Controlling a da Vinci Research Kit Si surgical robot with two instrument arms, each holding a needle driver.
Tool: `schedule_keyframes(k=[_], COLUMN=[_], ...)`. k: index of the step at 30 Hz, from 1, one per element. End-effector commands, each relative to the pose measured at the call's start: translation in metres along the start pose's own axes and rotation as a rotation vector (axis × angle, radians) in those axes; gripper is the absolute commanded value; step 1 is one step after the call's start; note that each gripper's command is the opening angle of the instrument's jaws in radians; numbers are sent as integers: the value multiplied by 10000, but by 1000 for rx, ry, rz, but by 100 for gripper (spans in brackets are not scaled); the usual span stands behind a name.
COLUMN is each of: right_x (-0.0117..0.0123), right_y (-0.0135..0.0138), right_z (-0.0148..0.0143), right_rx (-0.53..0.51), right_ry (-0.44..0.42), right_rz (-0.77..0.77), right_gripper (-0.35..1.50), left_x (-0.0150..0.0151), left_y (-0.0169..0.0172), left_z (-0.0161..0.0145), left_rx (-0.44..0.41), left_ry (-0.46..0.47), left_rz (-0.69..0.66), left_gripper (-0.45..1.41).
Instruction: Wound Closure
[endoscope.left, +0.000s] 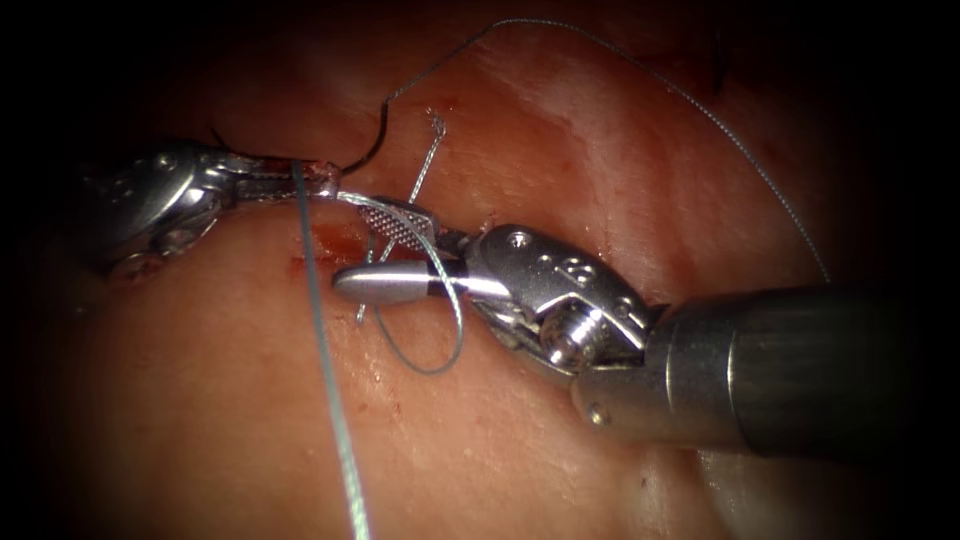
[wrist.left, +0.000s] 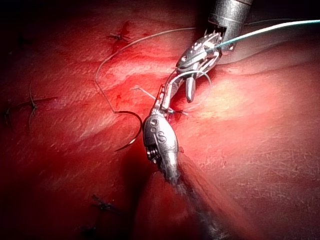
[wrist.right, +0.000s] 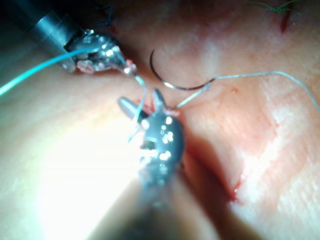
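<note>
Lying free on the tissue (endoscope.left: 620, 150), the needle (endoscope.left: 365, 150) is unheld; thread (endoscope.left: 330, 400) is clamped by the left tool (endoscope.left: 318, 180), looped round the right tool (endoscope.left: 400, 255), jaws apart.

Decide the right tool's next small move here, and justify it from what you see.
Probably shut the right tool on the short thread end crossing between its open jaws: a thread loop wraps its lower jaw, the left tool holds the long thread, and the needle lies free on the tissue.
</note>
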Motion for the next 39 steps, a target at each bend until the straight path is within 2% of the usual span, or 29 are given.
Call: schedule_keyframes(k=[1, 8, 20, 28, 39], right_x=[-9, -4, 29, 38, 42], right_y=[-6, -31, -33, -21, 13], right_z=[13, 25, 17, 7, -21], right_rx=[31, 97, 127, 94, -35], right_ry=[-12, -31, 45, 93, 159], right_rz=[2, 11, -35, -38, -38], right_gripper=[104, 103, 103, 103, 101], left_x=[-7, -17, -48, -58, -58], left_y=[-4, -14, -14, -7, 12], left_z=[6, 9, 1, 0, -9], left_rx=[4, 0, -4, -11, -20], left_ry=[-1, -1, -4, -4, -3], left_rz=[0, 9, 31, 23, 20], left_gripper=[-45, -45, -45, -45, -45])
